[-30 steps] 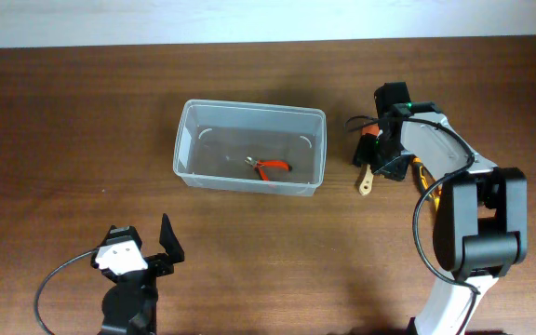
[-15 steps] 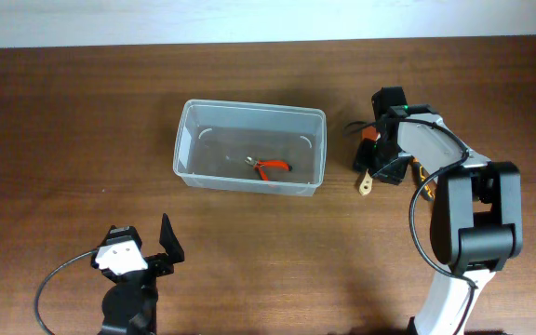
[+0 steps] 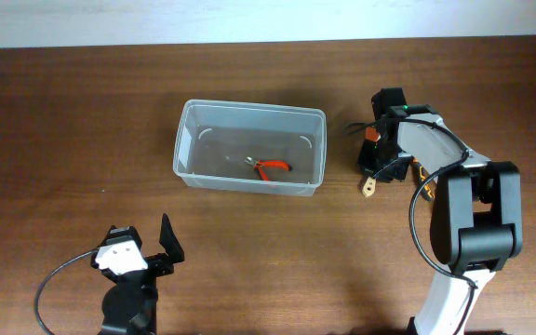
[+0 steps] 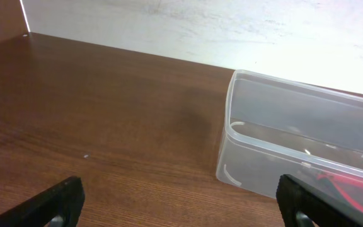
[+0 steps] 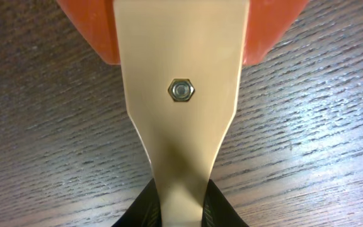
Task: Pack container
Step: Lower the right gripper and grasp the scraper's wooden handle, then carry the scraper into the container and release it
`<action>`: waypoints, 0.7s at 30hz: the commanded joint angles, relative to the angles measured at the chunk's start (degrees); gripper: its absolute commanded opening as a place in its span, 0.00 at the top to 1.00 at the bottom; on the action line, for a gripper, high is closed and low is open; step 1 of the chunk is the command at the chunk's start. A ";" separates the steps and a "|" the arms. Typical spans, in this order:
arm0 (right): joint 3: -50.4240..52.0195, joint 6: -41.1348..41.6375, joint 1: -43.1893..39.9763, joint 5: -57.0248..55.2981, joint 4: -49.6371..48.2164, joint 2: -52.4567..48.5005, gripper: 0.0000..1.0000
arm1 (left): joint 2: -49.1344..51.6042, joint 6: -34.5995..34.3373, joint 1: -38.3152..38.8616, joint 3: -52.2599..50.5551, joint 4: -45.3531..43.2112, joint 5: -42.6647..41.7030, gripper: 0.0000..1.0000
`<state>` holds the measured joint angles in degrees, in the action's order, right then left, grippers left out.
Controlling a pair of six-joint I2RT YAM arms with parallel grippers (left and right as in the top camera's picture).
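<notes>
The container, a clear plastic tub, stands mid-table with small red-handled pliers lying inside. The left wrist view shows the container ahead to the right, the pliers showing through its wall. My right gripper is low over the table to the right of the tub. It is shut on a flat tan tool with a hex nut and an orange part at its far end; the black fingers press both of its sides. The tool's tan tip points toward the table's front. My left gripper is open and holds nothing.
An orange and yellow object lies partly under the right arm. The left arm sits at the front left, well short of the tub. A pale wall runs behind the table's far edge.
The right gripper's jaws have closed on the tan tool. The tool's tan tip has shifted slightly. The left arm, tub and pliers have not moved.
</notes>
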<state>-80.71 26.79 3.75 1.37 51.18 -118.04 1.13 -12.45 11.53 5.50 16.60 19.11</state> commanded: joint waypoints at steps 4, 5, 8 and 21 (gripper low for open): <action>-4.02 -2.60 0.00 -0.87 2.80 -0.02 0.82 | -0.35 0.50 0.22 -0.17 0.11 0.20 0.01; -6.10 -3.61 0.00 -1.25 3.98 0.28 0.83 | -0.35 0.50 0.22 -0.15 0.11 0.20 0.01; -13.07 -6.58 0.00 -2.05 7.78 1.18 0.90 | -0.35 0.50 0.20 -0.15 0.11 0.20 0.01; -47.30 -32.22 6.40 -1.57 21.31 1.70 0.96 | -0.35 0.50 0.22 -0.17 0.11 0.20 0.01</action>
<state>-124.14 6.33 6.26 -0.25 72.10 -117.99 1.13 -12.45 11.53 5.50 16.62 19.11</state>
